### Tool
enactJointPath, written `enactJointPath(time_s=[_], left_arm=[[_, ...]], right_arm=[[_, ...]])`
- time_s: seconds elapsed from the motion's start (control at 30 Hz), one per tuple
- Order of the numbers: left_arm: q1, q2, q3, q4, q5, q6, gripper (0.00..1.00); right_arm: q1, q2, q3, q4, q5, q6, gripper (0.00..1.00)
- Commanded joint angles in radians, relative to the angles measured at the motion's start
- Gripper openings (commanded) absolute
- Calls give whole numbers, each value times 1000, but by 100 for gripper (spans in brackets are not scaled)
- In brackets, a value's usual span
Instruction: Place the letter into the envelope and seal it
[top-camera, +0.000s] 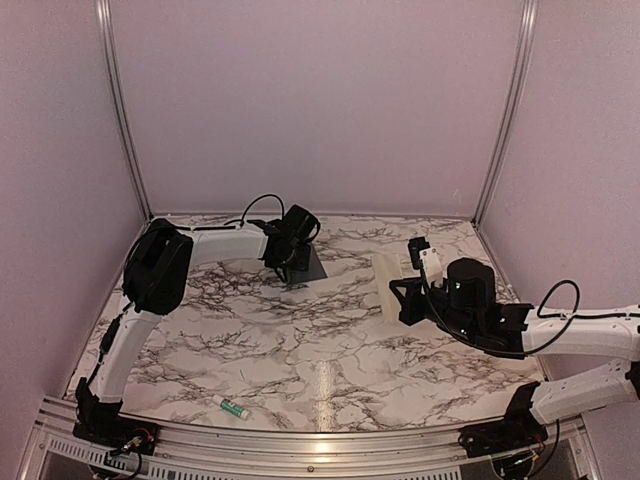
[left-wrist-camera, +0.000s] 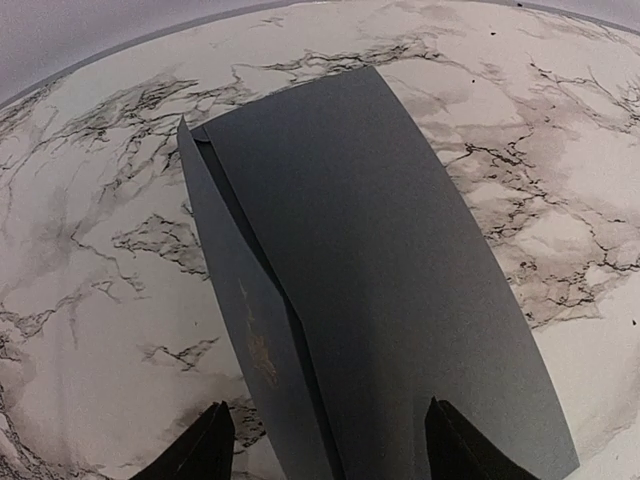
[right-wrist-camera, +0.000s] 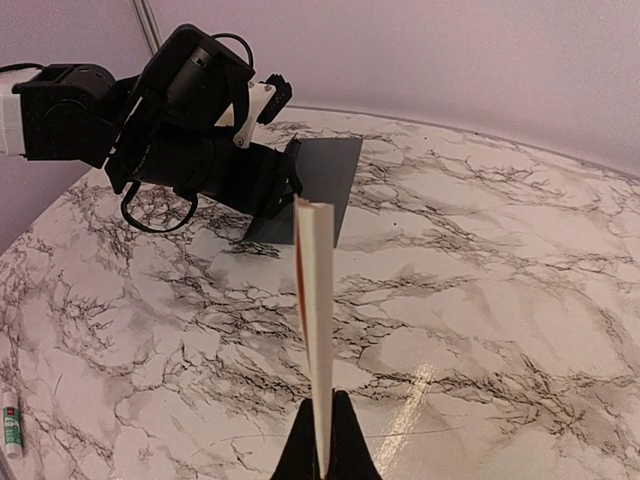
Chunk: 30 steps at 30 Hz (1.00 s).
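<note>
On the pale-walled marble table (top-camera: 300, 340), the envelope (left-wrist-camera: 380, 250) lies under the wide-open left gripper (left-wrist-camera: 335, 445); the right gripper (right-wrist-camera: 322, 445) pinches the letter (right-wrist-camera: 315, 300).

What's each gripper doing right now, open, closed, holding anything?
Left gripper: open, fingers spread over the envelope, not clamping it.
Right gripper: shut on the letter, held upright on edge.
</note>
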Motion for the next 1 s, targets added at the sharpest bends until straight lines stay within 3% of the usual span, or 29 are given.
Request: enactJointPath(time_s=[0.0,0.27,0.43,0.97], left_arm=[[8,18,15,-24,-15,-12,66],[8,22,12,-26,-30,-12,53],[8,22,1,-23,-39,-5,50],[7,-55,-117,15,-105,38,22]], right_arm=[[-7,-9,4,30,-8,-5,0],[-7,-20,-4,25,-4,-7,0],[-8,-30,-9,23,-1,-7,0],[-8,-29,-4,20,-3,-5,0]])
